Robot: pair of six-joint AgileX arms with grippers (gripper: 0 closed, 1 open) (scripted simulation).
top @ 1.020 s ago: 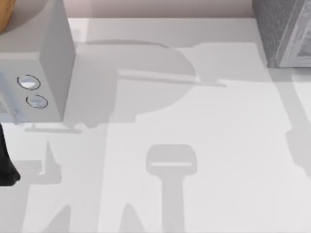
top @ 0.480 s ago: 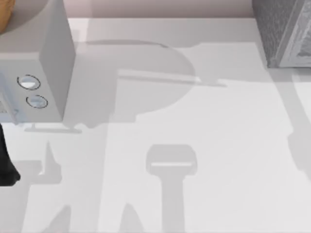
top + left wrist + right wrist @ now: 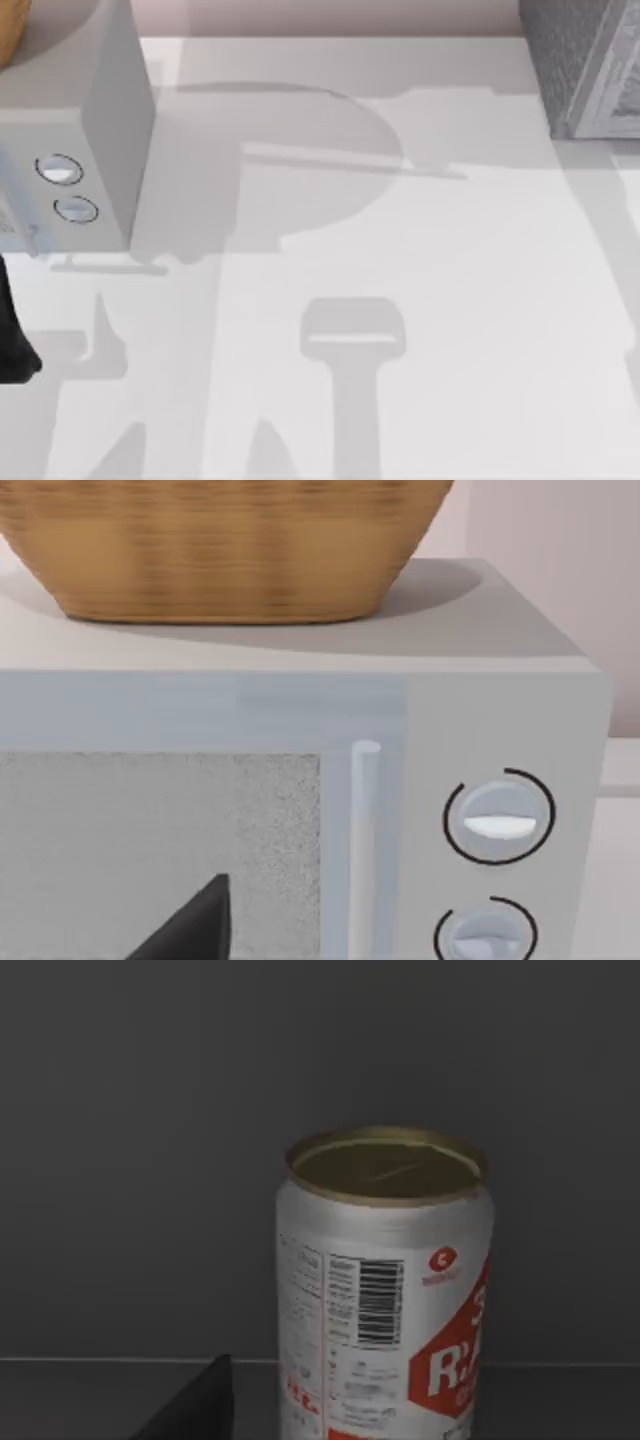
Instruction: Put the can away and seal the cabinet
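Note:
The can (image 3: 385, 1290) stands upright, white with red print, a barcode and a dull gold top. It sits on a dark grey floor with a dark grey wall behind it. A dark tip of my right gripper (image 3: 195, 1410) shows low in the right wrist view, beside the can and apart from it. The grey speckled cabinet (image 3: 580, 70) stands at the table's far right corner in the top view. My left gripper (image 3: 195, 930) is parked facing the microwave door, and part of that arm (image 3: 12, 340) shows at the table's left edge.
A grey microwave (image 3: 100, 130) with two round knobs (image 3: 60, 170) stands at the far left. A woven basket (image 3: 220, 550) rests on top of it. The white table (image 3: 400, 300) carries only shadows across its middle and front.
The arm shadow at the table's right edge has slid further right and is almost out of the top view. The microwave, cabinet and left arm have not moved.

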